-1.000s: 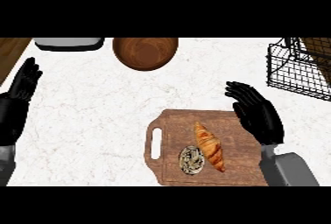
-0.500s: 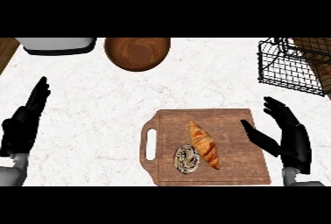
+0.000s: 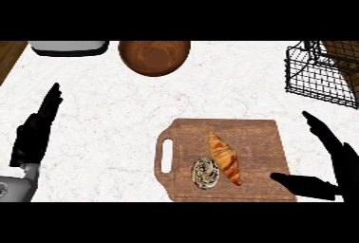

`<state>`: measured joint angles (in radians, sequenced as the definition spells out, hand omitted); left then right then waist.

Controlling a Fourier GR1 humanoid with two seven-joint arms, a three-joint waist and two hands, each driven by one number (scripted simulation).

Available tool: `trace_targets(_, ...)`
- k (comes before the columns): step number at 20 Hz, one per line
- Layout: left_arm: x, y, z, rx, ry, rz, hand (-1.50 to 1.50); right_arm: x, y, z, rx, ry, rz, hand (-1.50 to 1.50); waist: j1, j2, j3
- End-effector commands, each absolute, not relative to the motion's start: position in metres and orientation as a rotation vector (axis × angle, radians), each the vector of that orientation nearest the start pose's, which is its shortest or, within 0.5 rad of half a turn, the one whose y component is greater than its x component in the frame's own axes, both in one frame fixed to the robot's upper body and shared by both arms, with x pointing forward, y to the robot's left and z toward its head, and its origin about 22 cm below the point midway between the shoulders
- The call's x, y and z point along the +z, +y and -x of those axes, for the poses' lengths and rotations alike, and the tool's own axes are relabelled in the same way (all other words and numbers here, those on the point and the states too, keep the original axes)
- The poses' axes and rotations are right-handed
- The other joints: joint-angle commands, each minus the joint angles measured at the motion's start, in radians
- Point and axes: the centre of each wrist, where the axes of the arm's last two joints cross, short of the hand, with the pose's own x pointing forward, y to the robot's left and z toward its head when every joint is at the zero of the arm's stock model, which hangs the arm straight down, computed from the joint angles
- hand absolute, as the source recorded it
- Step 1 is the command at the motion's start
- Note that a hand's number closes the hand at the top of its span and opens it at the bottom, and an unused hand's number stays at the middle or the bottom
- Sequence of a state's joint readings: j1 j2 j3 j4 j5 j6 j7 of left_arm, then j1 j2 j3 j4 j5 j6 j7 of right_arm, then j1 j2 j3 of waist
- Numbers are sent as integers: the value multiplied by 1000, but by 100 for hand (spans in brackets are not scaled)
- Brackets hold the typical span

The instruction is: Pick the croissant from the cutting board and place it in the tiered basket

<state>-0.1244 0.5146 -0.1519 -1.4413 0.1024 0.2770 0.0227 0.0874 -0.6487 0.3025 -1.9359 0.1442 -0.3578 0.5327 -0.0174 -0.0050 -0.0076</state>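
While the left hand (image 3: 35,135) rests open at the left edge, fingers straight and holding nothing, the croissant (image 3: 226,158) lies untouched on the cutting board (image 3: 252,135) beside a small round pastry (image 3: 206,172); the right hand (image 3: 328,163) has dropped back to the board's right edge, fingers spread, empty, thumb toward the croissant, likely lining up the grasp; the tiered basket (image 3: 316,71) waits far right

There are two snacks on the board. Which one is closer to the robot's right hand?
The croissant, the long golden one. It lies on the side toward the right hand. The small round speckled bun sits beyond it, toward the board's handle.
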Motion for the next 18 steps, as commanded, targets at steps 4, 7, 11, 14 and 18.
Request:
trace_targets(4, 36, 286, -279, -256, -1537, -407, 0, 156, -240, -209, 680, -1071, 658, -150, 31, 7, 3)
trace_targets(7, 47, 292, -285, -246, -1551, -418, 0, 178, -211, -217, 667, -1035, 683, -150, 33, 6, 5)
trace_targets(11, 43, 286, -280, -242, -1538, -412, 0, 174, -179, -221, 659, -930, 658, -150, 35, 3, 5)
trace_targets(14, 53, 299, -282, -237, -1526, -438, 0, 171, -176, -242, 667, -871, 635, -150, 34, 4, 6)
trace_targets(18, 24, 292, -278, -239, -1536, -398, 0, 145, -169, -260, 709, -784, 633, -150, 28, 8, 5)
